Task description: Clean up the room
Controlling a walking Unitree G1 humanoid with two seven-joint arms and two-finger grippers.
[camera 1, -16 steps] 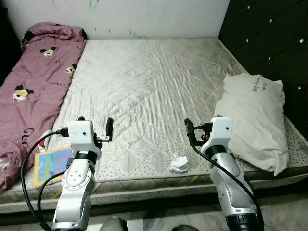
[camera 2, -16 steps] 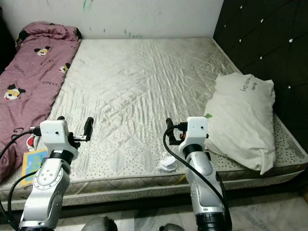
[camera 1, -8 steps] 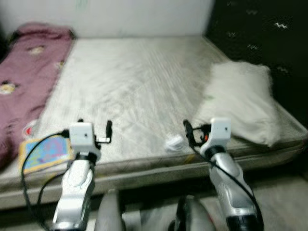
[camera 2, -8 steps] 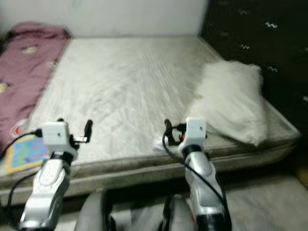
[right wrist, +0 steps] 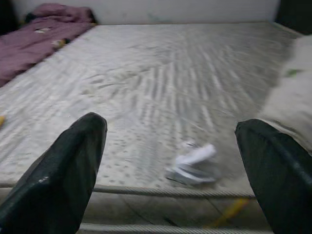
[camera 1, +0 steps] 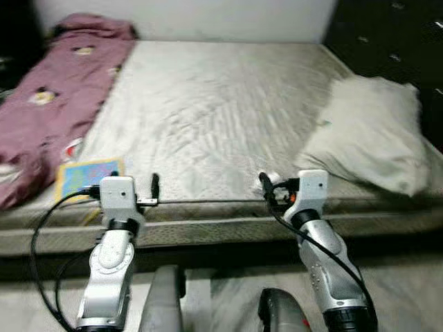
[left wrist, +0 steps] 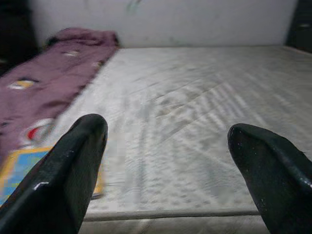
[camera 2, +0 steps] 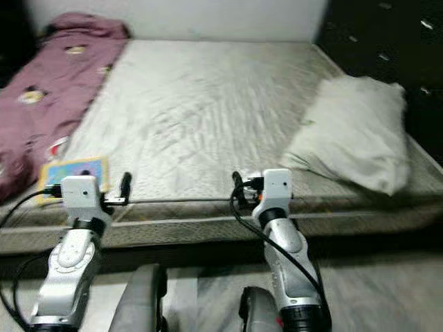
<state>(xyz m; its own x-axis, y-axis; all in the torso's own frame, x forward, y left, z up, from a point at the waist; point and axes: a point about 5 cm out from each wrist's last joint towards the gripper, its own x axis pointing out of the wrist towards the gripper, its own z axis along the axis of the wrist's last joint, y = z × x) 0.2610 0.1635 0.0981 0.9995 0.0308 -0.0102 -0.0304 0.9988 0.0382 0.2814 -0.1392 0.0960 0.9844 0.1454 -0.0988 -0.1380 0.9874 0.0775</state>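
Raised level before the bed edge, both forearms are held forward. The right gripper is spread wide and empty, aimed at a crumpled white paper lying near the mattress edge. The left gripper is likewise wide open, holding nothing. A colourful book lies beside a maroon blanket; a white pillow is seen opposite.
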